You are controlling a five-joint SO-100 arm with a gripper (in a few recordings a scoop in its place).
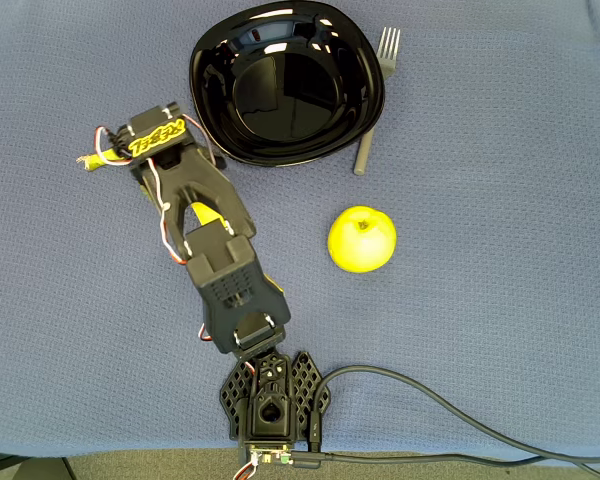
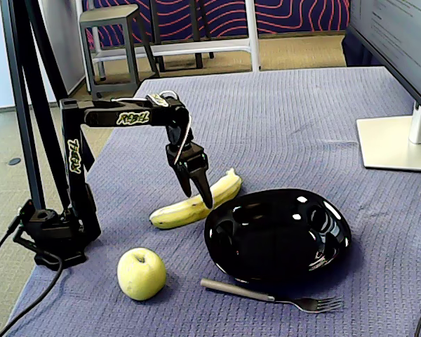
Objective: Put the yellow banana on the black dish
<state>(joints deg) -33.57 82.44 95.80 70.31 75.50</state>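
Observation:
In the fixed view the yellow banana [image 2: 189, 207] lies flat on the blue cloth, just left of the black dish [image 2: 277, 235]. My gripper [image 2: 197, 199] points down over the banana's middle. Its two fingers are slightly open, their tips reaching down to the fruit. The banana rests on the cloth. In the overhead view the arm covers most of the banana [image 1: 208, 212], but its stem end sticks out to the left of the arm. There the black dish [image 1: 285, 80] sits at the top centre with nothing in it.
A yellow-green apple [image 1: 361, 239] [image 2: 141, 273] sits between the arm's base and the dish. A grey fork [image 1: 374, 95] [image 2: 270, 295] lies along the dish's edge. A monitor stand [image 2: 396, 144] occupies the fixed view's right side. A cable [image 1: 460, 415] trails from the base.

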